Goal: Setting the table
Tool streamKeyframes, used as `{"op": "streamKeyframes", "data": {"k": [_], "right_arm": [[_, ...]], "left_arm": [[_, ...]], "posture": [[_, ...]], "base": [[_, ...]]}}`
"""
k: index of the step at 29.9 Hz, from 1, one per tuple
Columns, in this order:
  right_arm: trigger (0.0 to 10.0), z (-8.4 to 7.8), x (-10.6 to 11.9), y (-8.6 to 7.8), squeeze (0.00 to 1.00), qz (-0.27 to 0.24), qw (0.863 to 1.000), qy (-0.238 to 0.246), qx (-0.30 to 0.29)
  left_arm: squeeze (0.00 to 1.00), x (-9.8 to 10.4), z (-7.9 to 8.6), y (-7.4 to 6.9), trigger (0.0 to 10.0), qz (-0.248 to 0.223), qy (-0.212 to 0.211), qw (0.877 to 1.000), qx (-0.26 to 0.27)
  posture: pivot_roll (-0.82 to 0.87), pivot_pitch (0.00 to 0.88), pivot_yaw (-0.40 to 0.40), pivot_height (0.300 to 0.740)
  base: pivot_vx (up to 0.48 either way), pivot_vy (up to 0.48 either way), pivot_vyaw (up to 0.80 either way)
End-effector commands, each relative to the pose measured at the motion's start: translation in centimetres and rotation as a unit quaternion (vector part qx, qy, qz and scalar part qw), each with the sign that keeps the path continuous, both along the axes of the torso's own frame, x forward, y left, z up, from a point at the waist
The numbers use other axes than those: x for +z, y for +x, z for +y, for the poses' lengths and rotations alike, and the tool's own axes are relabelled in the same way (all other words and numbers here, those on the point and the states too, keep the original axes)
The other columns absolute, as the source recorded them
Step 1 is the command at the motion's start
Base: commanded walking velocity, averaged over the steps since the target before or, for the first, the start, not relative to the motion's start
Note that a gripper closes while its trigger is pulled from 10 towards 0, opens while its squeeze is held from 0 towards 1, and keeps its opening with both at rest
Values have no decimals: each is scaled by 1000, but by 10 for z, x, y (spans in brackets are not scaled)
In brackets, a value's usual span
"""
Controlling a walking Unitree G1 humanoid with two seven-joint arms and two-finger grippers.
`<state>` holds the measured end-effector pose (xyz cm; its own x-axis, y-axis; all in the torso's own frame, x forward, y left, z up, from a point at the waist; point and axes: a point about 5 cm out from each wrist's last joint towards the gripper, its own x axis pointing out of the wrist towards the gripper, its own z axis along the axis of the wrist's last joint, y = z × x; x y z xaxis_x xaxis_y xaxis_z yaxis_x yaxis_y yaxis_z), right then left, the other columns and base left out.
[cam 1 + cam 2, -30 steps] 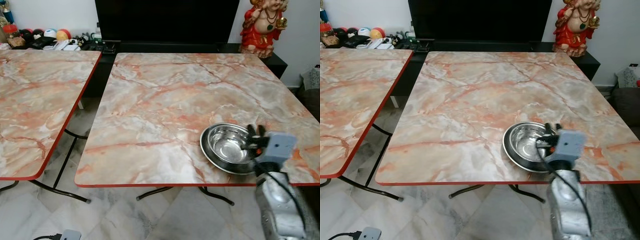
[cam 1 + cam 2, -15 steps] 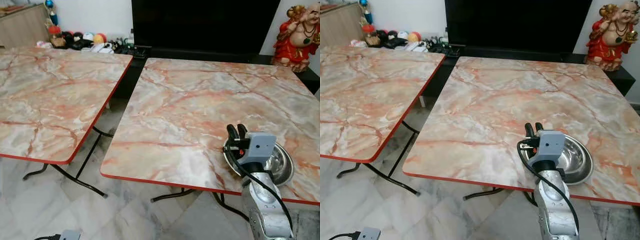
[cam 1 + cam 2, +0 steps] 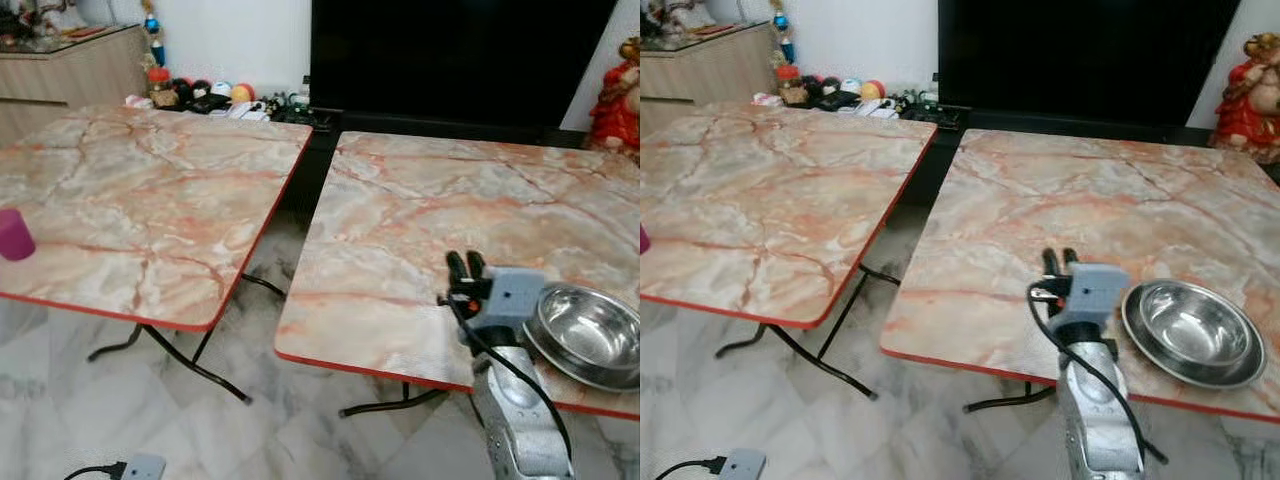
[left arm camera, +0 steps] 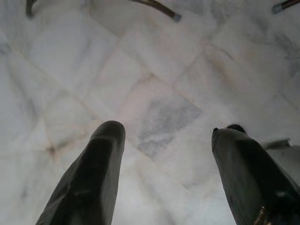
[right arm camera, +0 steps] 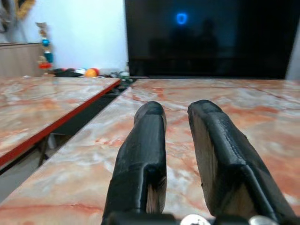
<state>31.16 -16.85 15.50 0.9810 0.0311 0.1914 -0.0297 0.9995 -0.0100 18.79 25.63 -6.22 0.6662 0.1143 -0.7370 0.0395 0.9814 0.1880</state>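
A steel bowl sits in a wider steel plate near the front right edge of the right marble table. My right gripper is raised over that table's front edge, just left of the bowl and apart from it. Its two black fingers stand close together with only a slim gap and nothing between them. A small pink cup stands at the far left of the left marble table. My left gripper hangs open over the white floor tiles.
A gap with black folding legs separates the two tables. Behind them are a dark TV unit, a low shelf with small toys, a wooden cabinet and a red statue. My left gripper's camera shows above the floor.
The camera has swung left, bringing the left table and pink cup into view. My right gripper has come off the bowl's rim and now stands to the bowl's left.
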Motion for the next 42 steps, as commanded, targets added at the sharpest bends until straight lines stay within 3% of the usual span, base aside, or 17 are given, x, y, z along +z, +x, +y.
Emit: {"op": "streamKeyframes", "data": {"k": [1,24,42], "right_arm": [[10000,-7,1,-1,0,-2,1000,-5,-11],[10000,3,6,7,0,-8,1000,13,-10],[10000,8,7,10,0,-8,1000,15,-6]], "left_arm": [[0,-3,-6,-3,10000,7,-8,1000,-2],[0,-5,-10,-4,10000,7,-18,1000,3],[0,-11,-9,-15,10000,29,-18,999,14]], "posture": [[-33,46,3,740],[-16,87,-2,740],[-17,106,-3,740]], "base": [[0,480,0],[0,480,0],[0,480,0]]}}
